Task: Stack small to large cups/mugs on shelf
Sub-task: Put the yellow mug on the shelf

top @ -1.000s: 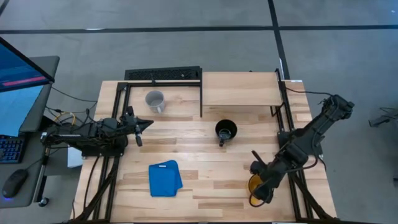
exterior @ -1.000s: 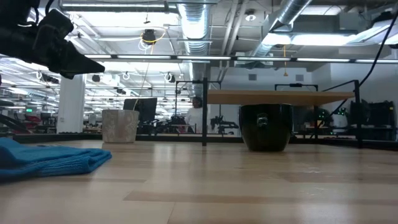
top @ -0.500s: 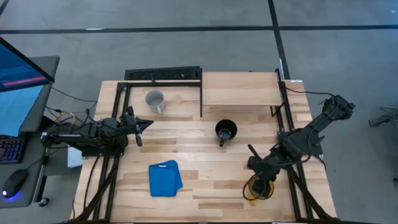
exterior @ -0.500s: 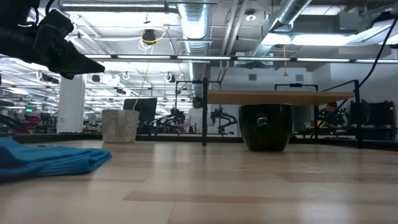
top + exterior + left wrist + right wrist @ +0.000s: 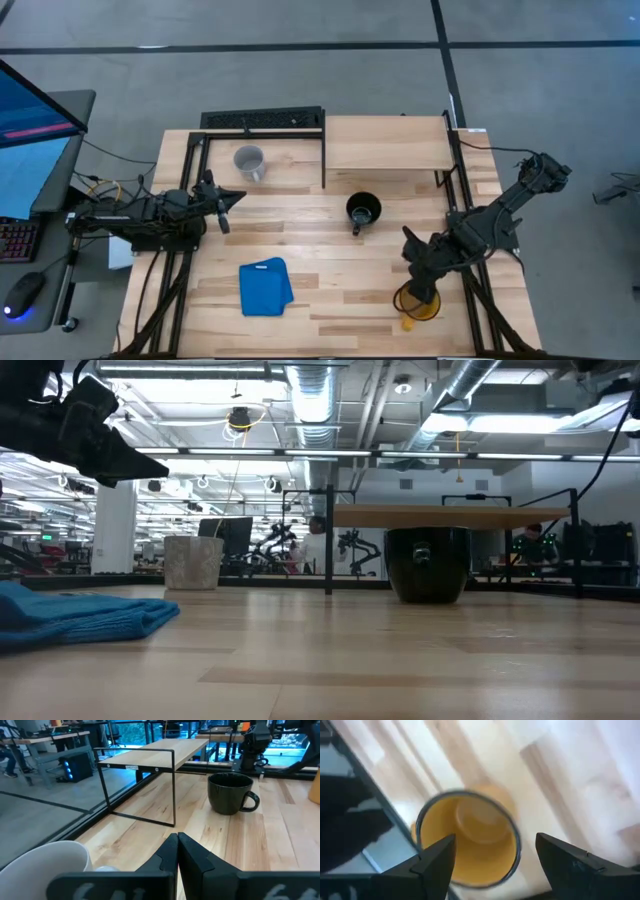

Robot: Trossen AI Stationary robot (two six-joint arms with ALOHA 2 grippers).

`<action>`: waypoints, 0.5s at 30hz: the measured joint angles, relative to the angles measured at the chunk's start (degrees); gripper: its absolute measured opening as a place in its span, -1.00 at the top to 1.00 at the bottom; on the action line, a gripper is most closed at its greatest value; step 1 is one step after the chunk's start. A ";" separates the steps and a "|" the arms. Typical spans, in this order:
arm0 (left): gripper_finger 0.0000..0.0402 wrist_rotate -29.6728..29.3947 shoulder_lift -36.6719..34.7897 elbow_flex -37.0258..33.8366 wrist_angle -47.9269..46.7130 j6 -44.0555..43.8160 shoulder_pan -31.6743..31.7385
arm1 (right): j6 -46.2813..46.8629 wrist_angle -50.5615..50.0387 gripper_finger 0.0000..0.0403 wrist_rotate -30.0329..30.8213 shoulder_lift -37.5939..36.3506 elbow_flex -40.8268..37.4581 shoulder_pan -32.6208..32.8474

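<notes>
The yellow mug [image 5: 415, 303] stands upright on its base near the table's near right corner; the right wrist view looks down into the yellow mug [image 5: 470, 840]. My right gripper [image 5: 416, 282] [image 5: 495, 838] hovers over it, open, one finger on either side and apart from the rim. The black mug [image 5: 363, 211] [image 5: 428, 564] [image 5: 230, 793] stands on the table in front of the shelf [image 5: 385, 143] [image 5: 450, 515]. The grey-white mug [image 5: 249, 161] [image 5: 193, 563] stands at the far left. My left gripper [image 5: 238, 197] [image 5: 176, 838] waits at the left, shut, in the air.
A folded blue cloth [image 5: 266, 287] [image 5: 80, 615] lies near the table's near edge, left of centre. A black metal frame [image 5: 262, 120] stands at the far left beside the shelf. Bare wood lies between the black mug and the yellow mug.
My right gripper has drawn back from over the yellow mug toward the table's far edge and turned somewhat, so more of the mug shows in the high view. The mug has stayed in its place.
</notes>
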 joint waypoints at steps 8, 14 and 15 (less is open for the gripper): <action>1.00 -0.43 0.00 -0.02 0.00 0.00 0.00 | 3.13 -3.48 -0.47 0.74 0.00 0.00 0.35; 1.00 -0.50 0.00 -0.02 0.00 0.00 0.00 | 3.23 -2.75 -0.47 -0.95 0.86 -0.04 1.68; 1.00 -0.51 0.00 -0.02 0.00 0.00 0.00 | 3.28 -2.73 -0.47 -1.38 1.24 -0.17 1.76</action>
